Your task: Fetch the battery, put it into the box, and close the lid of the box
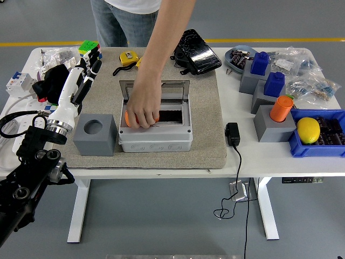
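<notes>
Person's hand (143, 108) gripping battery (129, 120) (orange), in box (155, 137)

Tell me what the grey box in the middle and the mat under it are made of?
The box looks like hard plastic: smooth, matte grey, with moulded edges. Its lid, standing open at the back, seems to be see-through plastic in a grey frame. The mat looks like felt or thin carpet: fuzzy, brownish-grey, with soft, thick edges. I can't be sure from a picture.

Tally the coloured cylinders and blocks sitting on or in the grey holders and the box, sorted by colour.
Orange cylinders: 2, one on a grey holder block, one in the grey box under the person's hand.
Blue blocks: 2, rear and front, each on a grey holder.
Total: 4
</notes>
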Tool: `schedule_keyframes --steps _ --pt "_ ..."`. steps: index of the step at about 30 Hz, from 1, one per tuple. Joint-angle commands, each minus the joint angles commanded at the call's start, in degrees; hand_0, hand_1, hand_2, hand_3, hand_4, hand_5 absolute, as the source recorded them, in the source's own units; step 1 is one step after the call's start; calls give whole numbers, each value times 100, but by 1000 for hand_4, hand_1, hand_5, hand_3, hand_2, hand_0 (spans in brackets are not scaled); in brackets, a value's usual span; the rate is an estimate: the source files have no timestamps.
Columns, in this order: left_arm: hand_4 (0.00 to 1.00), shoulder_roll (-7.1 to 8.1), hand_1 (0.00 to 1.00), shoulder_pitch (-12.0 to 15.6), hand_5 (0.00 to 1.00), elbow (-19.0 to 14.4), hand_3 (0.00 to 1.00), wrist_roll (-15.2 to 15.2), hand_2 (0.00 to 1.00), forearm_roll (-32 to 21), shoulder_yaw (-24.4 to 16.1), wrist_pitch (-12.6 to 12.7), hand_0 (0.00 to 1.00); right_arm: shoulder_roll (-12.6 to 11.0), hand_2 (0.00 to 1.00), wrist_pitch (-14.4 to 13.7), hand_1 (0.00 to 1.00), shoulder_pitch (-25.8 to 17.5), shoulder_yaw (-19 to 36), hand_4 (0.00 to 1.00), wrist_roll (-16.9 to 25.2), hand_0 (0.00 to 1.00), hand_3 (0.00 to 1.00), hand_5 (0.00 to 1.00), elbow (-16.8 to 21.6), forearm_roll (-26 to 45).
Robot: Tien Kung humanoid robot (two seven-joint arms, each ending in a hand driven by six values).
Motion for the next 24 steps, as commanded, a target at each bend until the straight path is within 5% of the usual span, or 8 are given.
schedule_keyframes --steps 24 --pt "998 2 998 -28 998 -32 998 13 998 82 -12 51 998 22 812 -5 847 -26 13 998 10 848 860 998 0 -17"
